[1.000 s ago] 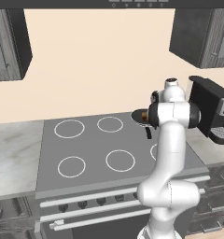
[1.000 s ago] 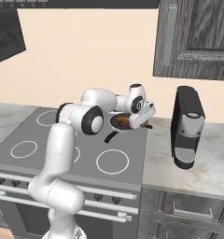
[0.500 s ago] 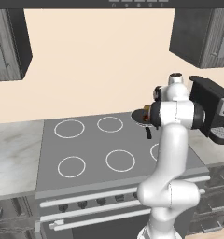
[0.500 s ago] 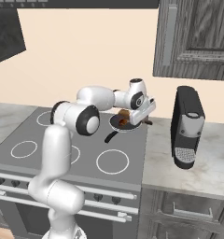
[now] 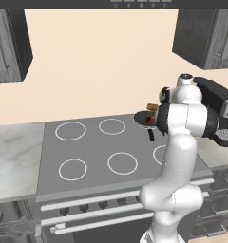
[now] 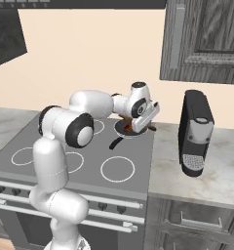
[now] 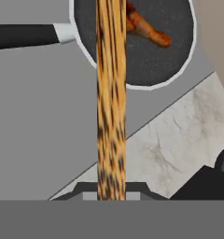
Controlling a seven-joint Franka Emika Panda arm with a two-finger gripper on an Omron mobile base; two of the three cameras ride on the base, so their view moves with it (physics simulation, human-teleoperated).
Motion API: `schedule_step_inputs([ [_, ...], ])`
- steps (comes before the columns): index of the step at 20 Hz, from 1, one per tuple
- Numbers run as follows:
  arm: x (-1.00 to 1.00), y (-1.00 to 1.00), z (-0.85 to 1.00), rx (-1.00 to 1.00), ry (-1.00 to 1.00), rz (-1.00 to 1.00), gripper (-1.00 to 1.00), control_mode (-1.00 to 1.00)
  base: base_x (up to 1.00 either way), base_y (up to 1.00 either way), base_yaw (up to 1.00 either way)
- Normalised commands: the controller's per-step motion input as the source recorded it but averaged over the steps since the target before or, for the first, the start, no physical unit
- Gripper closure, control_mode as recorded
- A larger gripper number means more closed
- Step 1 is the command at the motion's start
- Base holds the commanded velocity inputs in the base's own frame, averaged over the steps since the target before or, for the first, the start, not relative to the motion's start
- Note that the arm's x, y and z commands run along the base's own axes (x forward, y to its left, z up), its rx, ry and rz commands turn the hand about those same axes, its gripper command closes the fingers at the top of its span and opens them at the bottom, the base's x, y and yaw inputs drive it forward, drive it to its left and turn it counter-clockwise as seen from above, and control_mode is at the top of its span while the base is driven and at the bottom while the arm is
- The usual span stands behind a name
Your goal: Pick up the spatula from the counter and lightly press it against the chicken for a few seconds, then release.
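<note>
Gripper [image 7: 110,189] clenched on spatula [image 7: 110,116], handle running fwd over pan [image 7: 177,51] at rear right corner of stovetop [image 7: 34,121], beside counter [image 7: 179,140]. Held so, I'd judge, w/ 1 aim: pressing chicken [image 7: 149,30]. Contact unclear.

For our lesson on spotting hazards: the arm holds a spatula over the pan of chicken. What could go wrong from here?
1. In the hand view the chicken lies mostly to one side of the spatula, so a press might land on the bare pan instead.
2. The gripper clamps only the narrow handle; pressing may twist it loose.
</note>
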Motion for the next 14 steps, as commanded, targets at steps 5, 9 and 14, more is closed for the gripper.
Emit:
schedule_step_inputs([
  [5,-0.45,0.40,0.28,0.00,-0.13,0.06,1.00,-1.00,0.00,0.00,0.00],
  [9,-0.50,0.41,0.36,0.00,-0.06,0.04,1.00,-1.00,0.00,0.00,0.00],
  [14,-0.53,0.37,0.36,0.00,-0.01,0.03,1.00,-1.00,0.00,0.00,0.00],
])
